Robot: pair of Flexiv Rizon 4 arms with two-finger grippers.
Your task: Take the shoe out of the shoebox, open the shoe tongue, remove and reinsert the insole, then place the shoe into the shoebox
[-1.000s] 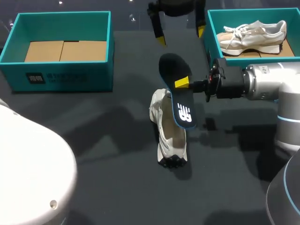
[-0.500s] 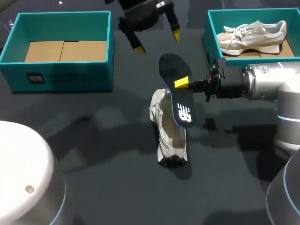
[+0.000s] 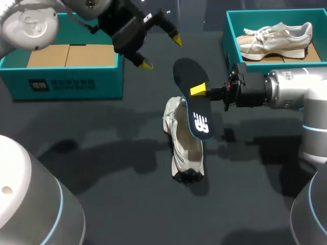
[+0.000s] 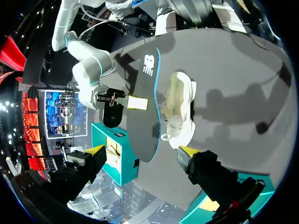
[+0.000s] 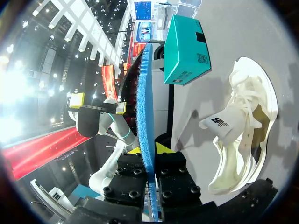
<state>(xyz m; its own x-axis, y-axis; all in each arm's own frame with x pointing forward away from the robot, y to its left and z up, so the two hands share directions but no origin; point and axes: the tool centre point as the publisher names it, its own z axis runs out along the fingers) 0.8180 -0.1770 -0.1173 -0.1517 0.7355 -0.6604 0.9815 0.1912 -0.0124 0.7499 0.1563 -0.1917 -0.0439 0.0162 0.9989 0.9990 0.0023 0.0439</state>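
The white sneaker [image 3: 185, 148] sits mid-table, opening free. Over it the right gripper [image 3: 199, 91] pinches the dark insole [image 3: 194, 115] by its edge, likely poised for reinsertion; beyond, the left gripper [image 3: 160, 51] hovers, jaws wide and empty, near the left teal shoebox [image 3: 66, 86].
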